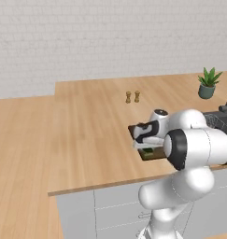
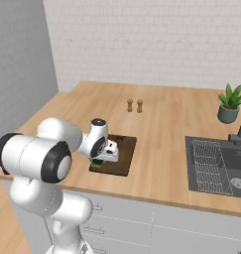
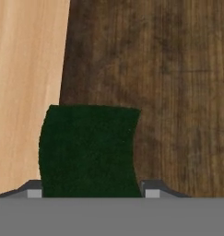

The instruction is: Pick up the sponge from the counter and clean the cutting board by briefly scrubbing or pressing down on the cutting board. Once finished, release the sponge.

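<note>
My claw (image 3: 90, 191) grips the sponge (image 3: 88, 150) between its fingertips (image 3: 34, 190), pressing it flat on the cutting board (image 3: 168, 83) near the board's edge beside bare bench (image 3: 26, 69), so scrubbing can bite.

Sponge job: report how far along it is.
Done: the sponge is off the counter, sitting between the claw tips over the cutting board. In hand: holding it down against the board, apparently scrubbing. Left: finish the scrub, then release the sponge.
</note>
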You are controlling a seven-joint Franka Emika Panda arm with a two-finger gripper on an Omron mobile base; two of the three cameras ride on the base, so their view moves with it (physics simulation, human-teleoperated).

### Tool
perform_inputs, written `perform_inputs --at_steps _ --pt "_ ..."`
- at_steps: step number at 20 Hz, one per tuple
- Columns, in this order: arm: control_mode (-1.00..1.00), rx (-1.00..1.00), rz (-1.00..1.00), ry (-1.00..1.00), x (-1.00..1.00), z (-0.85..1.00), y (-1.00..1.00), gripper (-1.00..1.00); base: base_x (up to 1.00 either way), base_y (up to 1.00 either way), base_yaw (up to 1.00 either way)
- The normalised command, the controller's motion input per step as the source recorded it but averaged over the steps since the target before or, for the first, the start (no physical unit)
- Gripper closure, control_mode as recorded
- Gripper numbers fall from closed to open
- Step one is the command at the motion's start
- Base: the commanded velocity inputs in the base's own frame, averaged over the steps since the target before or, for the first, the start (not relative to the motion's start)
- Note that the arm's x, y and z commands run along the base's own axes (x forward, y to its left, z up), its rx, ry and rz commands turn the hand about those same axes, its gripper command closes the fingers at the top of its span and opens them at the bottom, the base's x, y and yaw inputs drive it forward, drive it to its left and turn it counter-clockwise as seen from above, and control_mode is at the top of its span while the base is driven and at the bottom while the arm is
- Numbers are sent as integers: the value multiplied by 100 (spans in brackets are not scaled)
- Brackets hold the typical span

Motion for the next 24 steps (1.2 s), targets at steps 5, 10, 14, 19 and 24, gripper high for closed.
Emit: perform_inputs --at_steps 5,10,14,19,24 --pt "-100 0 -3 0 40 -31 0 100 0 0 0" --pt "-100 0 -1 0 44 -36 0 100 0 0 0" --pt "-100 0 0 0 44 -19 0 100 0 0 0" --pt "-100 0 0 -5 49 -29 0 100 0 0 0" --pt "-100 0 0 -8 57 -32 0 100 0 0 0"
